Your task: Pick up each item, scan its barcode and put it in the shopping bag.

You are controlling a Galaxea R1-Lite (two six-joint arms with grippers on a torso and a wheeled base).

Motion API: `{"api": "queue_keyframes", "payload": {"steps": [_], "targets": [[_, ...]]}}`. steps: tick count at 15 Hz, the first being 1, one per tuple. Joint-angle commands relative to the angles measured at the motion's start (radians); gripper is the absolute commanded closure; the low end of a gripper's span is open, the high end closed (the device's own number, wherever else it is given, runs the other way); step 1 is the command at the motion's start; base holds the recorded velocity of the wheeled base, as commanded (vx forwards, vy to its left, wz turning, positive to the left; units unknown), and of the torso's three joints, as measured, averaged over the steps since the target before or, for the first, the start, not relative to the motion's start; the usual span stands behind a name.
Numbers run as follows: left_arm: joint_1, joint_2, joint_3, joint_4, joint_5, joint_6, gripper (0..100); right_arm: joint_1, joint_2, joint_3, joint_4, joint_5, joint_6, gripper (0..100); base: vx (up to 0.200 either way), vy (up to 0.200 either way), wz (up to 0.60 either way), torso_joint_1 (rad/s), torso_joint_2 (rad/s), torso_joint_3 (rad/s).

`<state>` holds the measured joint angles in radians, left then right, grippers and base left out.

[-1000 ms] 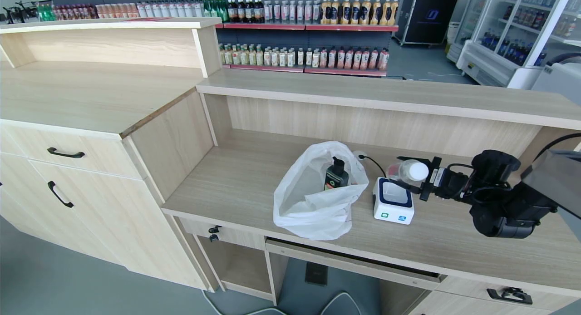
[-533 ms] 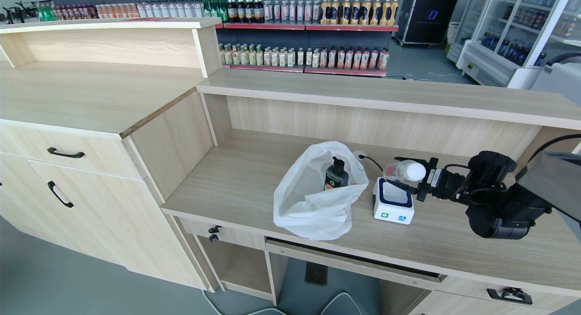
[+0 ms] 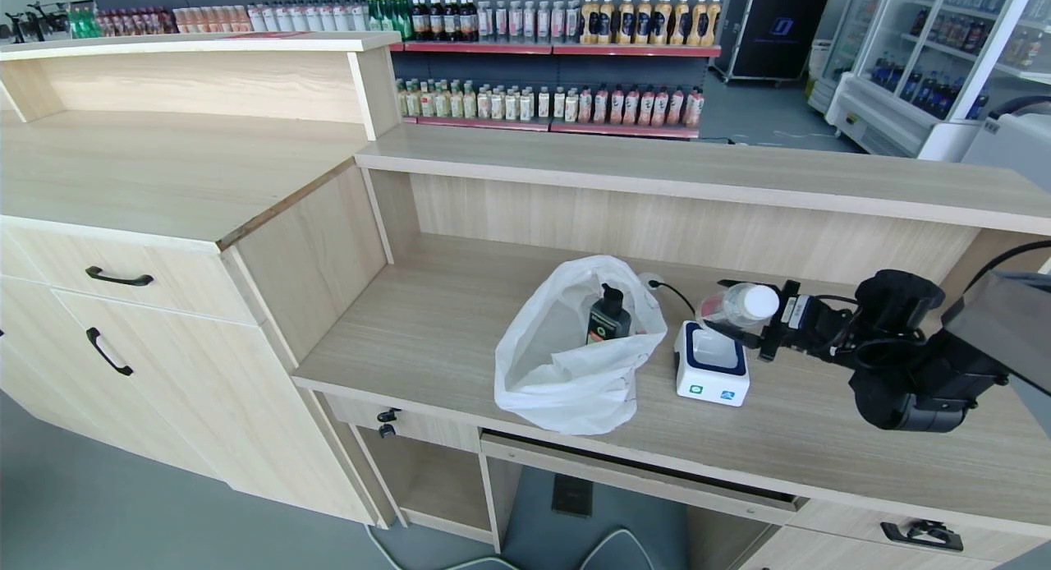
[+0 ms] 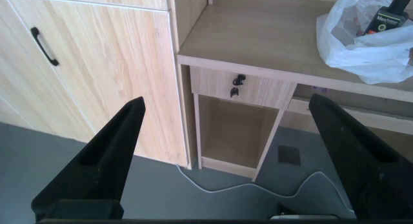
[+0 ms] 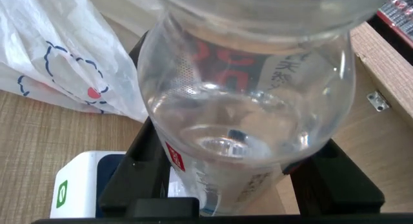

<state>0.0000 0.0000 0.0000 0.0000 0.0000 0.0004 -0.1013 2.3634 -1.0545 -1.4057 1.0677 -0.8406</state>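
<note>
My right gripper (image 3: 743, 315) is shut on a clear plastic bottle (image 3: 737, 306) with a white cap, held lying sideways just above the far end of the white barcode scanner (image 3: 711, 365). The right wrist view has the bottle (image 5: 248, 114) close up between my black fingers (image 5: 145, 166), with the scanner (image 5: 90, 185) under it. To the scanner's left a white shopping bag (image 3: 575, 348) stands open on the counter with a dark pump bottle (image 3: 608, 315) upright inside. My left gripper (image 4: 229, 153) is held open, nearly level, higher than the counter top, over the floor, with nothing between its fingers.
The wooden counter (image 3: 460, 324) has a raised back ledge and a taller cabinet (image 3: 164, 184) on the left. A black cable (image 3: 677, 295) runs behind the scanner. Shelves of drinks (image 3: 542, 61) and fridges stand far behind. The bag (image 4: 368, 37) also sits on the counter in the left wrist view.
The right gripper with the bottle shifted slightly left, then back right and a bit up over the scanner. The bag and scanner stayed put.
</note>
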Motion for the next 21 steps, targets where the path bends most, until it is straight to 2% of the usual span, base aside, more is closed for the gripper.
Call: {"api": "queue_keyframes", "payload": {"steps": [1, 4, 5, 6, 8, 9, 13, 17, 19, 21], "targets": [[0.0, 0.0, 0.0, 0.0, 0.0, 0.0, 0, -0.044, -0.104, 0.067, 0.007, 0.0, 0.071, 100, 0.0, 0.0, 0.0, 0.0, 0.0, 0.0], [0.0, 0.0, 0.0, 0.0, 0.0, 0.0, 0, -0.109, -0.251, 0.088, 0.082, -0.006, 0.21, 100, 0.0, 0.0, 0.0, 0.0, 0.0, 0.0], [0.0, 0.0, 0.0, 0.0, 0.0, 0.0, 0, -0.149, -0.342, 0.091, 0.202, -0.046, 0.288, 100, 0.0, 0.0, 0.0, 0.0, 0.0, 0.0], [0.0, 0.0, 0.0, 0.0, 0.0, 0.0, 0, -0.172, -0.403, 0.096, 0.309, -0.109, 0.339, 100, 0.0, 0.0, 0.0, 0.0, 0.0, 0.0], [0.0, 0.0, 0.0, 0.0, 0.0, 0.0, 0, -0.19, -0.516, 0.125, 0.518, -0.318, 0.437, 100, 0.0, 0.0, 0.0, 0.0, 0.0, 0.0], [0.0, 0.0, 0.0, 0.0, 0.0, 0.0, 0, -0.19, -0.555, 0.143, 0.57, -0.414, 0.482, 100, 0.0, 0.0, 0.0, 0.0, 0.0, 0.0], [0.0, 0.0, 0.0, 0.0, 0.0, 0.0, 0, -0.184, -0.635, 0.246, 0.571, -0.673, 0.514, 100, 0.0, 0.0, 0.0, 0.0, 0.0, 0.0], [0.0, 0.0, 0.0, 0.0, 0.0, 0.0, 0, -0.155, -0.656, 0.283, 0.516, -0.896, 0.488, 100, 0.0, 0.0, 0.0, 0.0, 0.0, 0.0], [0.0, 0.0, 0.0, 0.0, 0.0, 0.0, 0, -0.152, -0.662, 0.278, 0.513, -0.91, 0.469, 100, 0.0, 0.0, 0.0, 0.0, 0.0, 0.0], [0.0, 0.0, 0.0, 0.0, 0.0, 0.001, 0, -0.129, -0.664, 0.283, 0.481, -0.876, 0.472, 100, 0.0, 0.0, 0.3, -0.001, 0.0, -0.001]]}}
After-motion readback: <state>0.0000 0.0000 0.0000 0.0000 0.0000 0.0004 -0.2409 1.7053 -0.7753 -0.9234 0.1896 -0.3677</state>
